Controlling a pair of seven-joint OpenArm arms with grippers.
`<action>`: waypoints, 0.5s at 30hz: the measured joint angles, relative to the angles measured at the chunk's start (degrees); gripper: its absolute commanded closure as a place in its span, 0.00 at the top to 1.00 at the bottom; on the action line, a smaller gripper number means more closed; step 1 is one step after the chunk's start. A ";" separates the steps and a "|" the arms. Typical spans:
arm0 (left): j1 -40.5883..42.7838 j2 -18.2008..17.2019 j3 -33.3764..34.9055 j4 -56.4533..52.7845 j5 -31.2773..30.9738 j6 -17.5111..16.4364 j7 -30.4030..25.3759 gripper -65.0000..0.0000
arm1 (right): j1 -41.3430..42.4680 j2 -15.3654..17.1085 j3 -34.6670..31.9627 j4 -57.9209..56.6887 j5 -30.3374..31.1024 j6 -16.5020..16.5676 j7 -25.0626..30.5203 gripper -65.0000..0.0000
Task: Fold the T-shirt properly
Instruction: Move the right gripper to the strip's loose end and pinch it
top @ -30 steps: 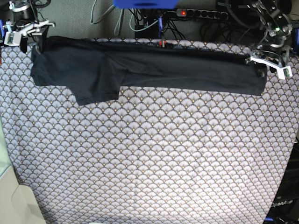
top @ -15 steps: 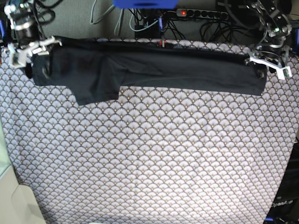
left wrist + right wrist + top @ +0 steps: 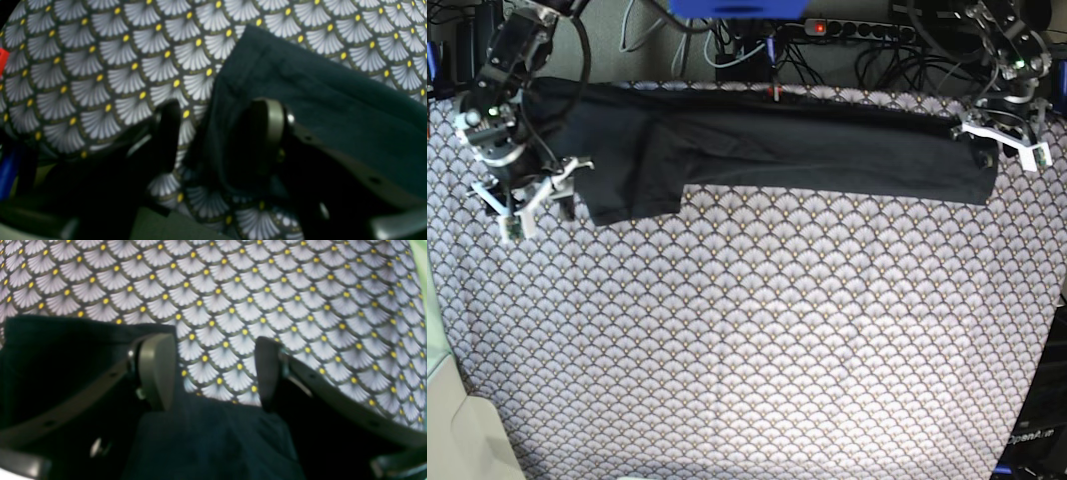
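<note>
The black T-shirt (image 3: 807,150) lies as a long folded strip along the far side of the patterned tablecloth (image 3: 757,340), with a flap (image 3: 632,195) hanging forward at its left. My right gripper (image 3: 539,208) hovers at the strip's left end, open. In the right wrist view its fingers (image 3: 156,370) straddle bare tablecloth, with the T-shirt (image 3: 206,440) just below them. My left gripper (image 3: 1004,150) sits at the strip's right end, open. In the left wrist view it (image 3: 217,130) straddles the T-shirt's (image 3: 333,110) edge, one finger (image 3: 270,123) over the fabric.
Behind the table's far edge run cables and a power strip (image 3: 857,30), with a blue object (image 3: 737,8) at the top. A pale surface (image 3: 457,430) borders the table at the front left. The patterned cloth reaches the front and right edges.
My right arm has swung from the far left corner toward the front, along the T-shirt's left end. The left arm and the T-shirt have not moved.
</note>
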 measured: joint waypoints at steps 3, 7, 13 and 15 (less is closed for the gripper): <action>0.00 0.02 0.00 0.00 0.00 0.02 0.02 0.51 | -0.35 -0.04 -2.29 -0.09 -0.02 0.04 -1.66 0.61; 0.00 0.02 0.00 0.02 0.00 0.02 0.04 0.51 | -0.13 -0.20 -4.26 -5.35 0.44 0.04 -1.31 0.61; 0.02 0.02 0.00 0.17 0.00 0.35 0.09 0.51 | 2.86 0.13 -3.96 -11.82 -0.13 0.02 -1.36 0.61; -0.02 0.42 0.00 0.24 0.02 0.39 0.04 0.51 | 3.72 0.15 -4.07 -11.91 -0.02 0.00 -0.92 0.61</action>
